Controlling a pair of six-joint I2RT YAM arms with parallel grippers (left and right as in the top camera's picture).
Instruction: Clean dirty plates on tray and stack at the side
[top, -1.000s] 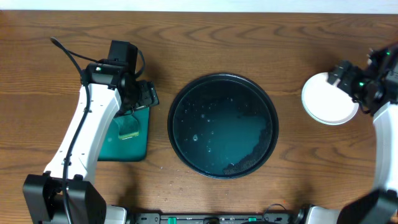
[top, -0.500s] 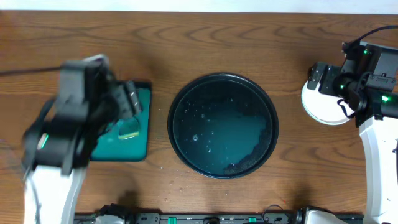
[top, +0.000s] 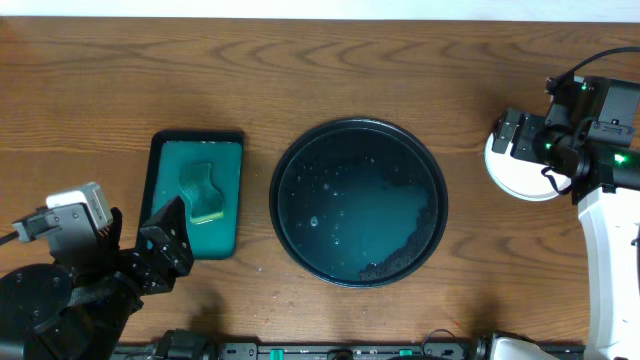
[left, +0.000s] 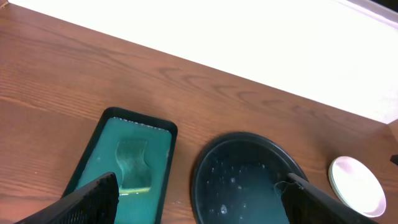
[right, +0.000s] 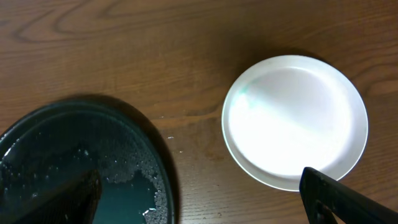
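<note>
Left claw (left: 202, 179), wide and empty, has withdrawn; plates (right: 295, 121) stacked ahead of wide right claw (right: 200, 174); task likely complete.

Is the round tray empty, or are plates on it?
Empty of plates: the tray holds only teal liquid and bubbles; the plates sit stacked beside it.

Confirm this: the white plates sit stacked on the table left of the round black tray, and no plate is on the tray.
Not left: the overhead view shows the plates stacked on the table right of the round black tray. No plate is on the tray.
</note>
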